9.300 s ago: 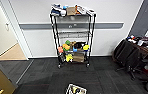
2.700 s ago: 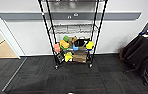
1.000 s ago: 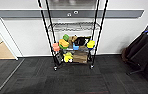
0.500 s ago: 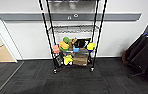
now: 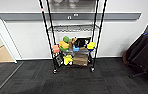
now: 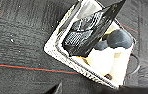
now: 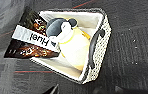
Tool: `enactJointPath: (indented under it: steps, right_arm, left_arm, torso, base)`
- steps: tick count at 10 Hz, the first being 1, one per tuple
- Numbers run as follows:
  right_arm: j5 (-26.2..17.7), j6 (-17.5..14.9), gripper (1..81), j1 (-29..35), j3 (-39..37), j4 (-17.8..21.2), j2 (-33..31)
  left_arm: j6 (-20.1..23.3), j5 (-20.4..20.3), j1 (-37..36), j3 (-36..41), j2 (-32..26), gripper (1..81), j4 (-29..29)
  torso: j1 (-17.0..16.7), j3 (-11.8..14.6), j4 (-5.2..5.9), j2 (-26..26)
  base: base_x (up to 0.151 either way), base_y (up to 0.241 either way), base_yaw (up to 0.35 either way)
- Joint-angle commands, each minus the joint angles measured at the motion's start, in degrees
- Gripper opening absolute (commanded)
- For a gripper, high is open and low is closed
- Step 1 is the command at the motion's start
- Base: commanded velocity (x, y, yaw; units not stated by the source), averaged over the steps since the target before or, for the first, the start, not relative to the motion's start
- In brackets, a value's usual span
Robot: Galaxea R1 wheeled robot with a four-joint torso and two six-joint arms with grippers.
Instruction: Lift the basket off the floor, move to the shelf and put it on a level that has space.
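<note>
The shelf (image 5: pixel 47 32) stands straight ahead against the white wall, a tall wire rack with black posts on casters. Its level (image 5: pixel 72 28), a bare silver wire grid, sits above the tier of colourful toys (image 5: pixel 65 45). The basket (image 6: pixel 55 47) is pale and woven, and holds a penguin plush (image 6: pixel 102 60) and a dark packet (image 6: pixel 85 35). It also lies close under my right wrist, basket (image 7: pixel 103 40) with its dark handle (image 7: pixel 95 47) showing. Dark grey carpet floor (image 5: pixel 72 82) lies beneath it. Neither gripper grips it.
A brown cardboard box (image 5: pixel 80 59) and a yellow toy (image 5: pixel 68 59) fill the rack's bottom tier. A black chair with dark bags (image 5: pixel 142 55) stands at the right. At the left a doorway opens onto tan wooden flooring (image 5: pixel 0 53). Thin red lines (image 6: pixel 27 67) cross the carpet.
The camera has driven closer to the shelf, which now looms larger and higher. In the oldest frame the basket lay on the carpet in front of me; the head view no longer has it.
</note>
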Motion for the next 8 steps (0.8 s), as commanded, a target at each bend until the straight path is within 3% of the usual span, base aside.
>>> enactJointPath:
  steps: [1,3,7,8]
  right_arm:
    - [-2.3,0.5,81.1,5.4,1.0,0.9,-1.2]
    - [-2.3,0.8,81.1,6.2,1.1,1.2,-1.3]
    - [-5.6,0.8,81.1,8.3,1.0,1.8,-1.2]
    - [-5.6,0.8,81.1,8.5,1.1,1.8,-1.1]
  left_arm:
    - [-0.3,7.3,-10.3,-3.0,-1.3,81.1,-2.7]
    - [-0.3,10.1,-14.1,-3.0,-1.3,81.1,-3.5]
    - [0.2,23.1,-22.2,-8.1,-0.2,81.1,0.0]
    - [0.2,23.7,-23.0,-9.5,0.5,81.1,1.5]
  torso:
    - [3.6,-2.1,0.00,-5.6]
    - [6.1,-2.5,0.00,-9.6]
    - [11.1,-2.0,0.00,-17.4]
    - [12.3,-4.2,0.00,-19.3]
  base:
    - [0.000,0.000,0.000]
    - [0.000,0.000,0.000]
    - [0.000,0.000,0.000]
    - [0.000,0.000,0.000]
